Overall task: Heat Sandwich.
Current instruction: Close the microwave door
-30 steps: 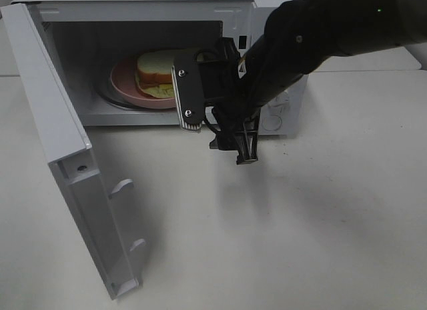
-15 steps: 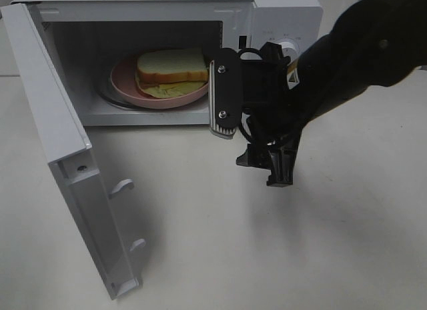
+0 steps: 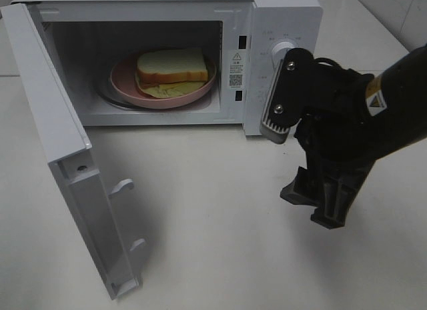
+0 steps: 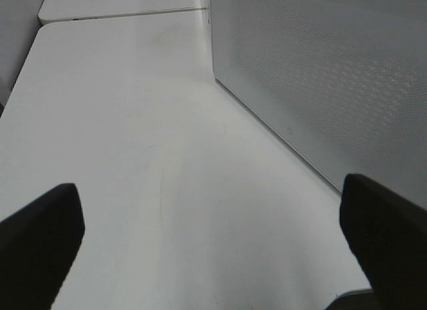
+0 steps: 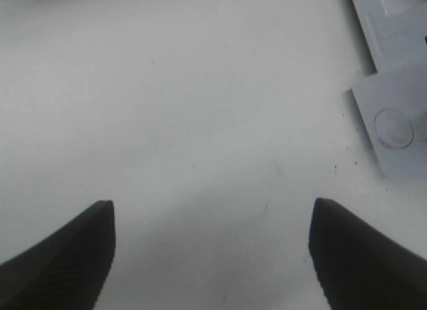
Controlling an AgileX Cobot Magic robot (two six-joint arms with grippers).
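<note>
From the high view, the sandwich sits on its pink plate inside the microwave, whose door stands wide open. My right gripper hangs over the counter in front of the control panel, well apart from the food and pointing down. The sandwich looks soft and light. I judge that the bread would crush under a pinch and the filling sticking out would slide, so if it must be moved I would take the stiff plate by its rim, though that rim looks smooth and may slip. In my left wrist view, the left gripper is spread wide with only bare counter between its fingers. A white perforated panel stands near, which I take for the door's outer face. In my right wrist view, the right gripper is likewise released and holds nothing. Below it lies bare counter, and at one corner a white moulded part shows, which I cannot place for certain.
</note>
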